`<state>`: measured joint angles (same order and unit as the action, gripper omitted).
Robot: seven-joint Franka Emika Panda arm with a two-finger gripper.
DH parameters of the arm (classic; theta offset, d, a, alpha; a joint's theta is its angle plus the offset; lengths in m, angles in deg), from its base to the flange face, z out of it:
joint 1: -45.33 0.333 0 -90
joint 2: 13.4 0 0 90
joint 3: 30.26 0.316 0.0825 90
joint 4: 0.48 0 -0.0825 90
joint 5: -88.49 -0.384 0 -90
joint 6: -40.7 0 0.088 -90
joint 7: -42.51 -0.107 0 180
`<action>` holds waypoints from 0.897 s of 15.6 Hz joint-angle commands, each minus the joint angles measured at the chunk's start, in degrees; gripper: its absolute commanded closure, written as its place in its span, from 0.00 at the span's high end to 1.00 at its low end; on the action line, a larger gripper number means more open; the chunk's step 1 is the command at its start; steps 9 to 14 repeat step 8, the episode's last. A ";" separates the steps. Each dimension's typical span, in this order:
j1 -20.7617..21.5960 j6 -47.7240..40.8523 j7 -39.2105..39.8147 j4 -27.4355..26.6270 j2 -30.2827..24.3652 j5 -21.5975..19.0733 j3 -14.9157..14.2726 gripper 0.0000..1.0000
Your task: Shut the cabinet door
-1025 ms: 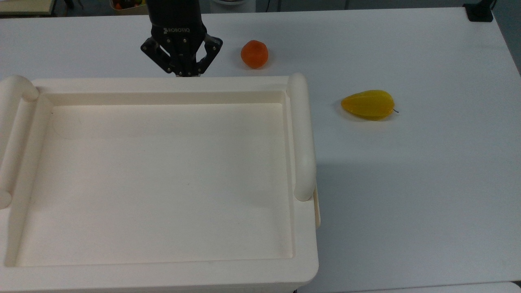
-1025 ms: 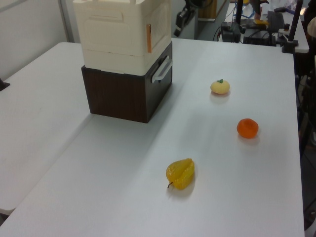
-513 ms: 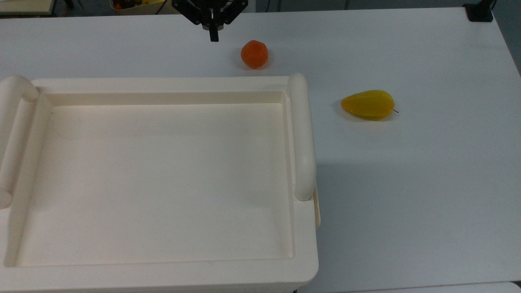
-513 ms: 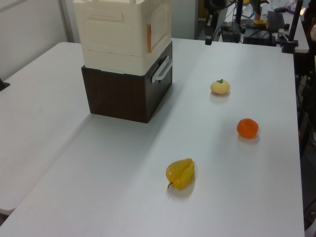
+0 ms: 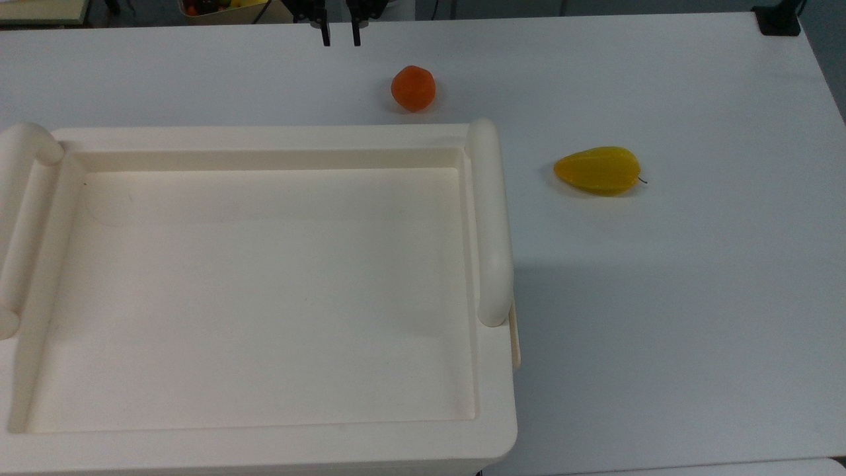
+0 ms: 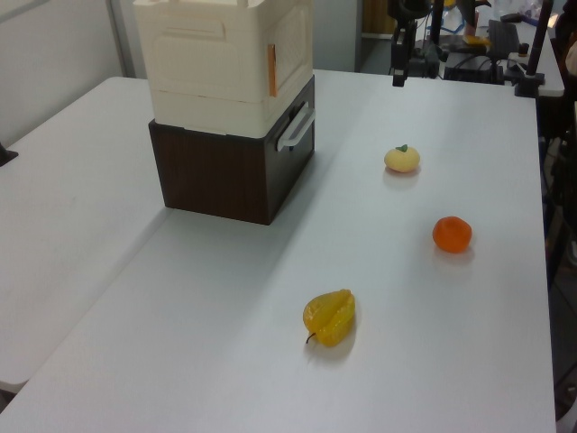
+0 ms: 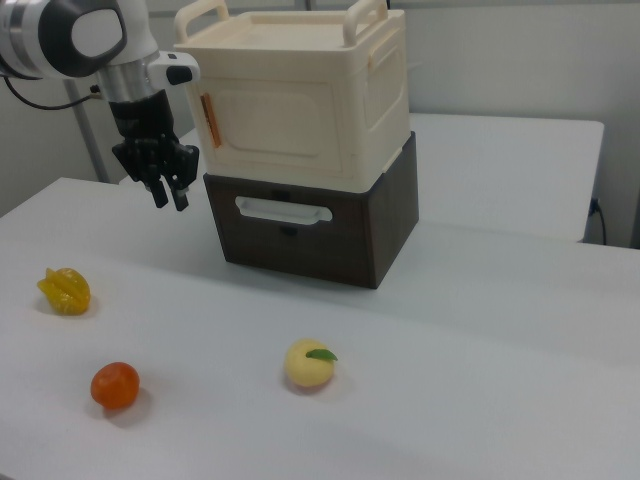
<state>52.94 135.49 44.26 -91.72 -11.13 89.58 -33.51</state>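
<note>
Hanging with fingers spread, the gripper (image 7: 167, 196) is just off the cabinet (image 7: 300, 105), whose door (image 7: 275, 123) looks already flush.

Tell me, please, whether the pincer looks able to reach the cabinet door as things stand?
Probably yes. The pincer hangs open beside the cabinet, above bare table, and nothing stands between it and the cabinet door, which looks shut flush.
</note>
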 commanded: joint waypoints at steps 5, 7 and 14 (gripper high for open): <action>-0.67 -1.10 0.27 -1.66 -2.00 3.40 -0.35 1.00; -0.67 -1.54 0.18 -1.31 -2.01 3.40 -0.44 1.00; -0.67 -1.63 -0.26 -1.39 -2.01 3.40 -0.44 1.00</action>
